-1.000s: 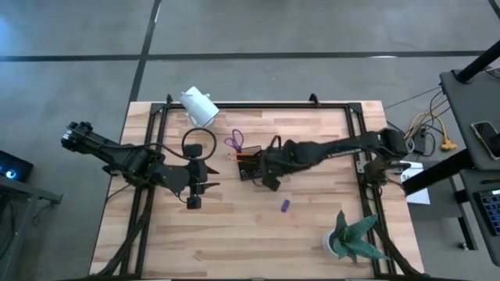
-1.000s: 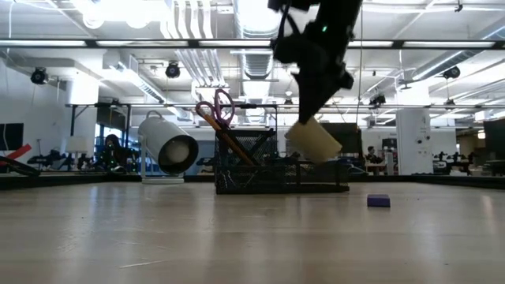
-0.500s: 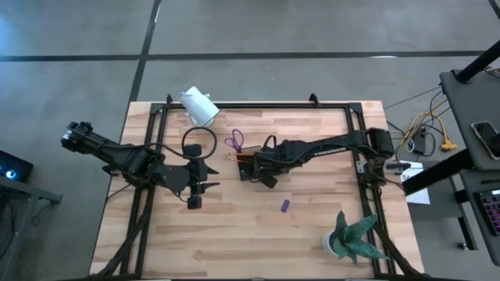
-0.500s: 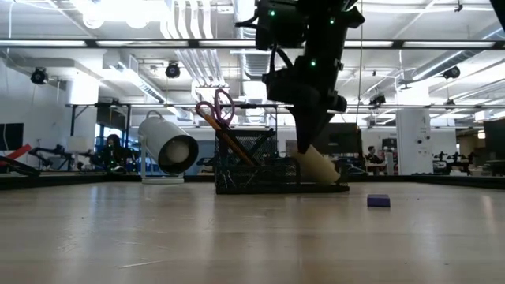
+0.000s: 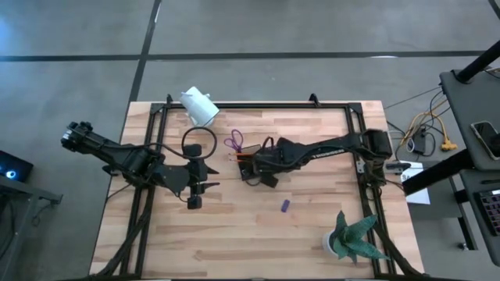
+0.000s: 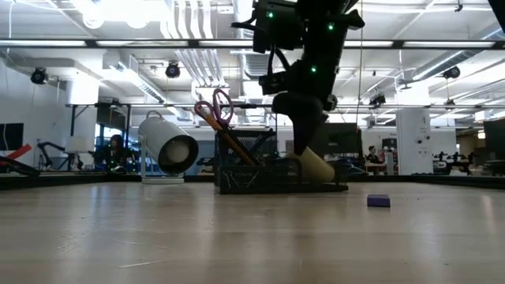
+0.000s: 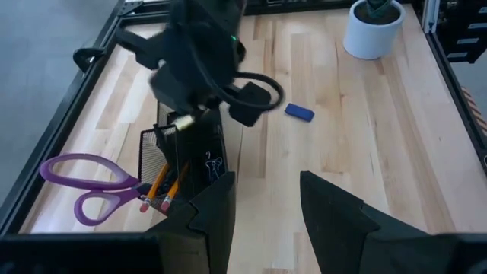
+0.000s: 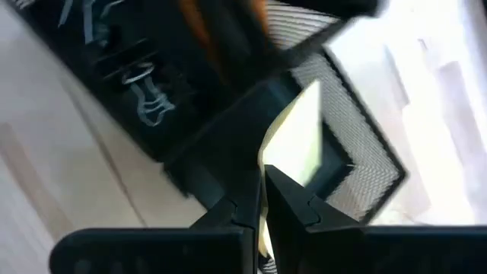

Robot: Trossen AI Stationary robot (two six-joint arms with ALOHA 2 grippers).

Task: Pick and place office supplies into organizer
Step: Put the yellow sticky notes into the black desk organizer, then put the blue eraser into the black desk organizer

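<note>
The organizer (image 5: pixel 247 165), a dark mesh box, stands mid-table. Purple-handled scissors (image 6: pixel 216 107) and orange pencils (image 7: pixel 162 181) stick up out of its left compartment. A pale yellow sticky-note pad (image 6: pixel 318 167) leans in its right end, with my right gripper (image 6: pixel 304 147) shut on it from above. My left gripper (image 7: pixel 265 199) hovers open to the organizer's left, with nothing between its fingers. A small purple piece (image 5: pixel 285 205) lies flat on the table nearer the front edge. My right gripper pinches the pad's upper edge (image 8: pixel 283 149) between its two fingers. The fingers slant down from the table's right. The pad hangs tilted below them, its lower end (image 6: pixel 330 178) down inside the organizer's mesh compartment (image 8: pixel 358 156).
A white cylindrical lamp (image 5: pixel 199 107) lies at the far left of the table. A potted green plant (image 5: pixel 351 238) stands at the near right corner. Black frame rails (image 5: pixel 141 203) run along the table's sides. Bare wood lies in front of the organizer.
My right gripper has come down and a little toward the table's left, rolling its wrist, still shut on the pad. The pad, which hung clear at the organizer's rim, now has its lower end inside the right compartment.
</note>
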